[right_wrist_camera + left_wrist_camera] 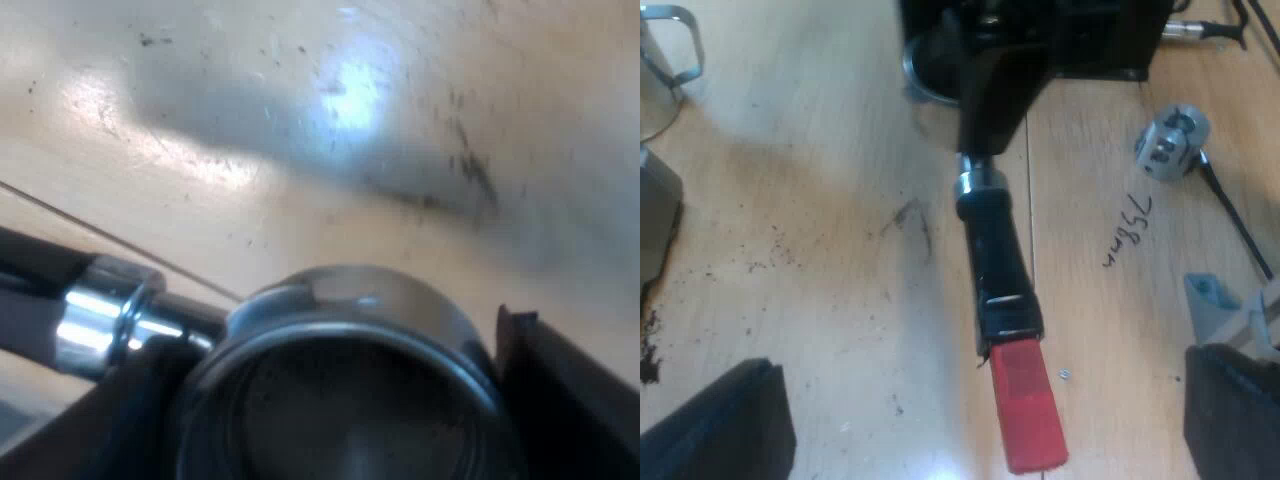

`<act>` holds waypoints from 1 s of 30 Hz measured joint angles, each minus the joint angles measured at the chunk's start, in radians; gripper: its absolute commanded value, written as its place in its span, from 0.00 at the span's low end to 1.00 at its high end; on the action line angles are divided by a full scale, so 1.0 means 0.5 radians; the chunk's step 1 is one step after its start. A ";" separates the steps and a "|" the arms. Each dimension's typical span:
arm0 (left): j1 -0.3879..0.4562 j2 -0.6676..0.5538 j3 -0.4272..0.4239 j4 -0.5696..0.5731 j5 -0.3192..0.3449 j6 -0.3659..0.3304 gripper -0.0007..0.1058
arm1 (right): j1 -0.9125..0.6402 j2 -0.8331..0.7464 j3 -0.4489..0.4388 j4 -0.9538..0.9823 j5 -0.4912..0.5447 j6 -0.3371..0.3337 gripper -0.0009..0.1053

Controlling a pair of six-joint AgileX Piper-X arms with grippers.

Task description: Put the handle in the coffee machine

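Matte black, blocky end effector fingers [725, 425]

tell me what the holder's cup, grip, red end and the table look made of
The holder's cup: metal, brushed silver, with soft glints along its rim.
The grip: glossy black, probably plastic. A shiny chrome collar joins it.
The red end: matte, likely plastic or rubber.
The table: pale wood with visible grain, a plank seam and a light sheen.

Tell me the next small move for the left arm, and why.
Probably bring the left gripper closer and shut it on the holder by its dark handle. Its fingers stand open on either side of the red end, while the right gripper grips the metal basket. A handle grip seems better for locking in.
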 measured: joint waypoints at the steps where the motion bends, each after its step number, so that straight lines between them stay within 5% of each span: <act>1: 0.000 -0.011 0.000 0.008 0.004 0.000 0.77 | -0.040 0.056 -0.043 -0.002 -0.031 -0.119 0.01; 5: 0.000 -0.067 -0.009 0.009 -0.008 0.005 0.77 | -0.201 0.209 -0.170 -0.028 -0.055 -0.361 0.01; 12: 0.004 -0.079 -0.014 0.009 -0.093 0.011 0.77 | -0.297 0.283 -0.268 -0.109 -0.046 -0.388 0.01; 17: 0.004 0.056 -0.014 -0.048 -0.251 0.011 0.77 | -0.297 0.286 -0.318 -0.118 -0.095 -0.217 0.01; 30: 0.004 0.349 0.064 -0.105 -0.345 0.176 0.77 | -0.297 0.286 -0.326 -0.122 -0.282 -0.005 0.01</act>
